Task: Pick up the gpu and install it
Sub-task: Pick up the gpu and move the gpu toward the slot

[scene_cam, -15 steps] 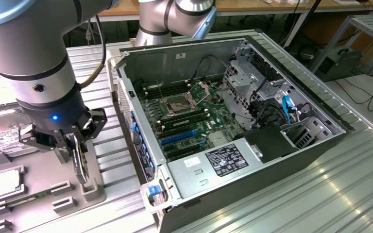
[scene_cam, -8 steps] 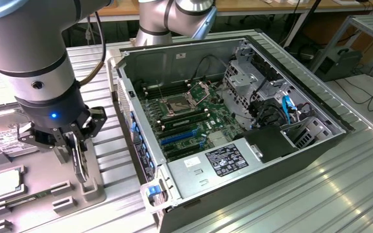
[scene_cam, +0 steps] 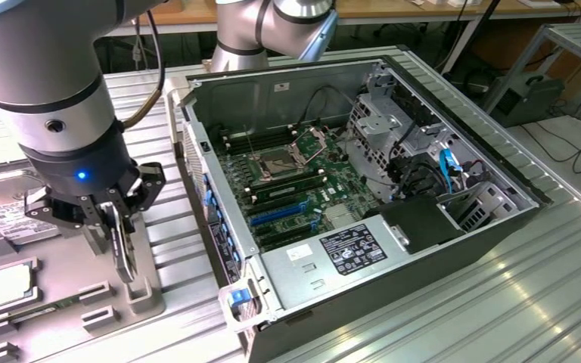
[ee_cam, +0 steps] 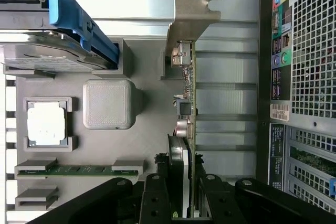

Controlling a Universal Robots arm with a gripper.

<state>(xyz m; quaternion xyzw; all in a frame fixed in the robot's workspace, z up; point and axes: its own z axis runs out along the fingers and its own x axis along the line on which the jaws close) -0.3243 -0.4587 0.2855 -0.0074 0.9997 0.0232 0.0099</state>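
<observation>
1. We see the black two-finger gripper [scene_cam: 117, 231] [ee_cam: 182, 205] pinching the gpu [scene_cam: 124, 253] [ee_cam: 181, 148], a thin green circuit card with a black fan shroud and a silver metal end bracket [ee_cam: 188, 22]. The fingers press on both flat faces at the shroud end.
2. The gpu stands upright and edge-on over the grey moulded parts tray [scene_cam: 63, 299], at the exterior view's left, beside the open black computer case [scene_cam: 492, 178]. We cannot tell whether its lower edge is clear of the tray slot.
3. Handling, as we judge it: light, stiff and fragile. The small parts on the board will not take squeezing or knocks. A hold across the shroud and board faces looks sound, and the bracket is the sturdy end.
4. Edges: the bracket juts past the card and sits close to a raised tray post.
5. Also on the tray, apart from the card:
   - a silver hard drive with a blue rail [ee_cam: 52, 51]
   - a square grey block [ee_cam: 107, 104]
   - a silver processor chip [ee_cam: 46, 123]
   - a long green memory stick [ee_cam: 79, 170]
6. Room: there is open space above the tray. The case's side rim stands between the tray and the green motherboard [scene_cam: 316, 178]. The blue expansion slots [scene_cam: 275, 215] lie near that rim, and cables crowd the far side.
7. A ribbed metal desk [scene_cam: 452, 302] carries everything.
</observation>
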